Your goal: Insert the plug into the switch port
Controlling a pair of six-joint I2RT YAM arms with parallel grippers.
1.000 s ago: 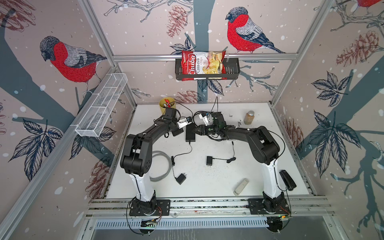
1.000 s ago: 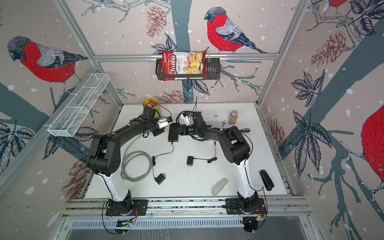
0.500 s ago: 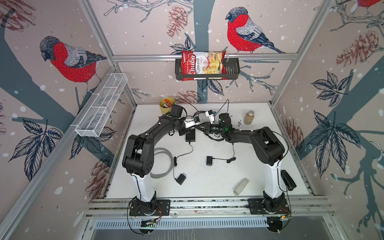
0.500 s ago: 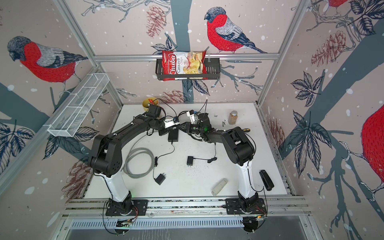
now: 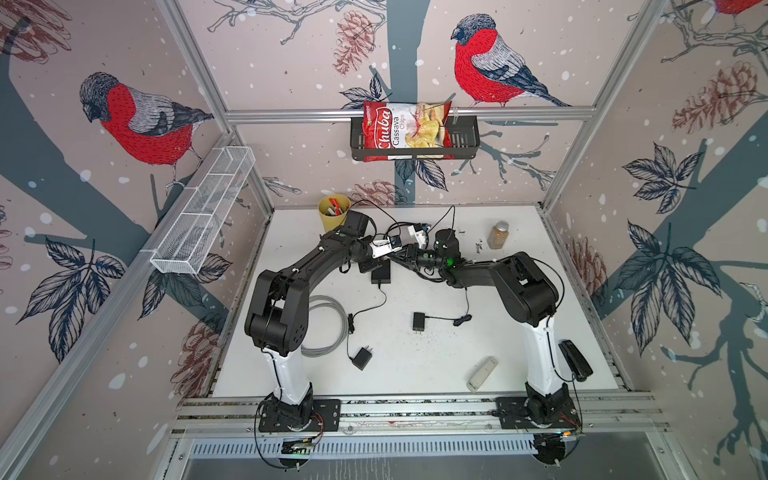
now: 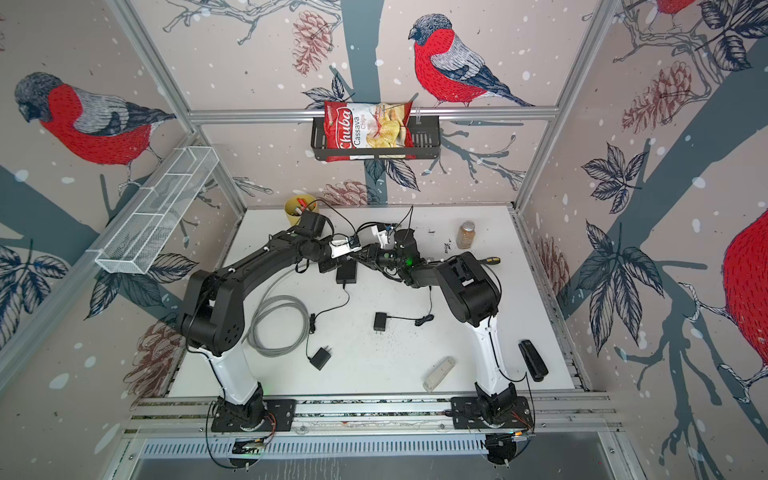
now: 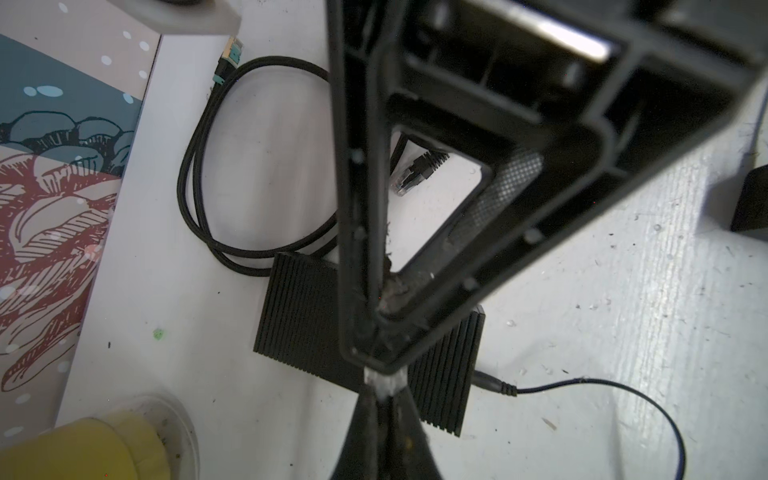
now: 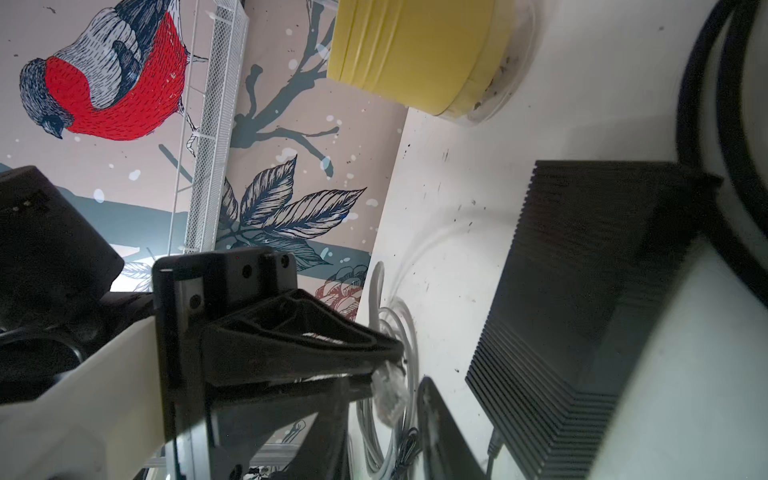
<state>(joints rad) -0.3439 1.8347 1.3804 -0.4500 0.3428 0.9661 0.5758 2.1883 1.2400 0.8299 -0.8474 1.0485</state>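
The plug [image 7: 384, 380] is a small clear connector on the end of the grey cable [image 5: 328, 328]. My left gripper [image 7: 384, 392] is shut on it just above the switch [image 5: 381, 272], a black ribbed box on the table. My right gripper [image 8: 386, 409] faces the left one tip to tip, with the plug [image 8: 388, 397] between its fingers. A narrow gap shows beside one finger [image 8: 436, 419]. In both top views the grippers meet over the switch's [image 6: 347, 272] far end: left gripper [image 5: 390, 254], right gripper [image 5: 406, 259]. The switch port is hidden.
A black braided cable [image 7: 195, 174] with its own black plug [image 7: 417, 170] lies behind the switch. A power lead [image 7: 494, 386] enters the switch. On the table are a yellow cup [image 5: 333, 212], a brown bottle [image 5: 498, 235], two black adapters [image 5: 419, 322] [image 5: 361, 358], a grey bar [image 5: 482, 374] and a black stapler [image 5: 575, 359].
My left gripper has moved right with the plug to meet the right gripper over the switch. The right wrist has turned and its jaws have narrowed around the plug.
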